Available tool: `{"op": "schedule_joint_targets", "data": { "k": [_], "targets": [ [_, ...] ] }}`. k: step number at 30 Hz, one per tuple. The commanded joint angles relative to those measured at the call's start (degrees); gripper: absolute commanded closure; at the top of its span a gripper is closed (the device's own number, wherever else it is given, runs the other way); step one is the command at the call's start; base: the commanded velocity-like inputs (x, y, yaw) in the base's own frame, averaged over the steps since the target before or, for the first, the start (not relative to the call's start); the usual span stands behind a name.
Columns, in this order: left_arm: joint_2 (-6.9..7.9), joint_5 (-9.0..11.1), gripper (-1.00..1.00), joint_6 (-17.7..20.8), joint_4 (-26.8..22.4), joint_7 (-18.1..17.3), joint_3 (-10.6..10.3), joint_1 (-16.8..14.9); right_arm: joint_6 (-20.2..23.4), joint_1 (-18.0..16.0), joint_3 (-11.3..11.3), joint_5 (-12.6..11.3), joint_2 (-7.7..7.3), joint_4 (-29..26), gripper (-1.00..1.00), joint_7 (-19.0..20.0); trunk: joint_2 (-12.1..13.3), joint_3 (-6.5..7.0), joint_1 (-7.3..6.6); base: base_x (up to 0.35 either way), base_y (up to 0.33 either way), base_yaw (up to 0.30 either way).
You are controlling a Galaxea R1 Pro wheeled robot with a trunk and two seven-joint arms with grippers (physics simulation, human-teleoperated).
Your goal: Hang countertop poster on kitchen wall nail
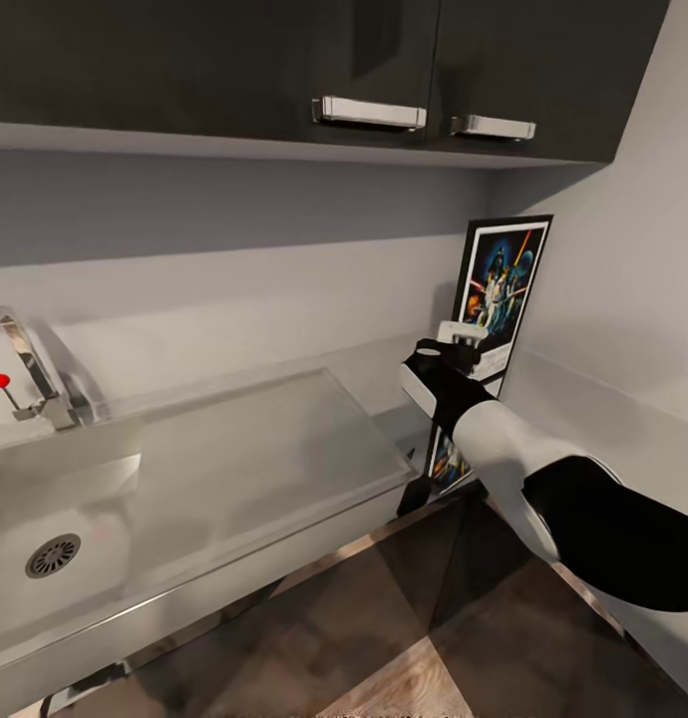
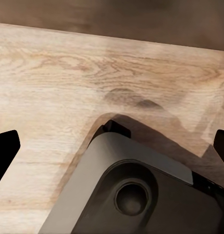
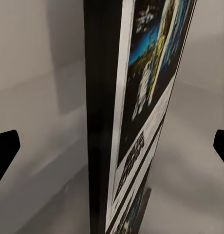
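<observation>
- The poster point(image 1: 504, 289) stands upright in the corner of the kitchen worktop point(image 1: 284, 419), to the right of the steel sink point(image 1: 55, 538), leaning near the grey wall under the dark upper cabinets point(image 1: 314, 70).
- The right claw point(image 1: 462, 341) is at the poster's left edge, about mid-height; the right wrist view shows the black frame edge-on between the two fingertips, which stand wide apart and are not touching it.
- The left claw point(image 2: 112, 146) looks down at the light-wood floor point(image 2: 68, 73) and a grey part of the robot's base point(image 2: 141, 195); its fingers stand apart, holding nothing.
- No wall nail can be made out.
- Judged stage: lining up to grasp; the poster is not yet lifted.
- Risks: the frame is thin and stands on its lower edge, so a nudge from one finger before the other closes could tip it against the wall or slide it off the worktop edge beside the sink.
- A grip on the edge alone may let the poster swing once it is raised.
</observation>
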Motion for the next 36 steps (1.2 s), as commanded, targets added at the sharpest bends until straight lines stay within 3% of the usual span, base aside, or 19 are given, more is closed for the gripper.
{"op": "schedule_joint_targets", "data": {
  "k": [1, 36],
  "targets": [
    [-0.01, 0.58, -1.00, 0.13, -0.02, -0.42, 0.14, 0.01, 0.60, -0.20, 0.48, -0.22, -0.12, 0.01, -1.00, -0.36, -0.03, -0.14, 0.00, 0.000, 0.000, 0.000],
    [-0.01, 0.58, -1.00, 0.13, -0.02, -0.40, 0.14, 0.01, 0.46, -0.71, 0.48, -1.62, -0.29, 1.31, -1.00, -0.27, -0.03, -3.25, 0.00, 0.000, 0.000, 0.000]
  ]
}}
